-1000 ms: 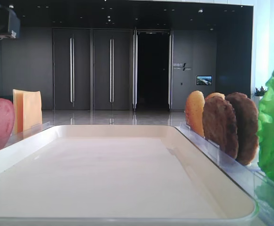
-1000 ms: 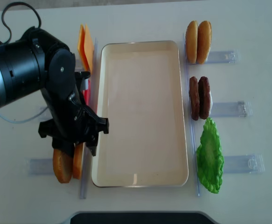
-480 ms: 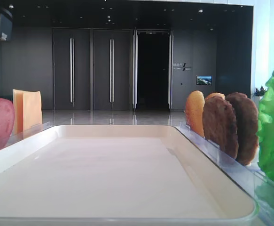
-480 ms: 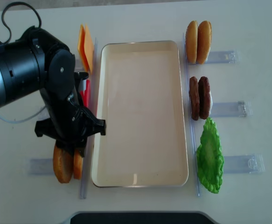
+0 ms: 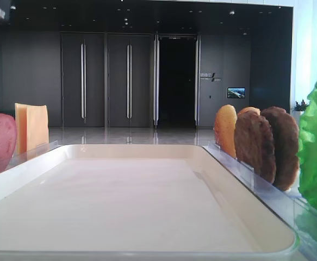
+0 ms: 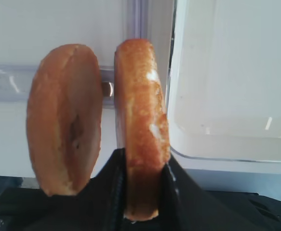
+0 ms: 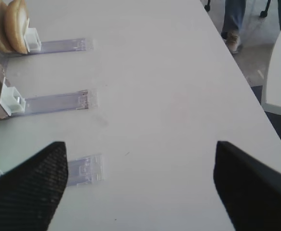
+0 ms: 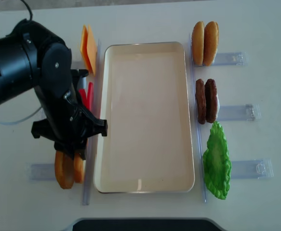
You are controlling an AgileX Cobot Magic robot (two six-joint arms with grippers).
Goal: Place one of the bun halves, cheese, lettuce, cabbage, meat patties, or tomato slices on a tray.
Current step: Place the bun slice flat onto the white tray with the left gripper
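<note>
Two bun halves (image 6: 65,118) are standing on edge by the worktop's left edge; left tool (image 6: 141,192) is clamping the inner one (image 6: 141,125), just beside the tray (image 6: 227,72), which is lying rightward. Right tool (image 7: 135,187) is gaping, empty.

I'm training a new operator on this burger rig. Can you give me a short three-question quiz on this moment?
1. True or false: the tray holds nothing.
2. What does the left gripper grip?
A. a patty
B. a bun half
C. cheese
3. Fill in: the lettuce lies on the tray's ____ side in the overhead view.

Key
1. True.
2. B: the bun half nearer the tray.
3. Right.
</note>
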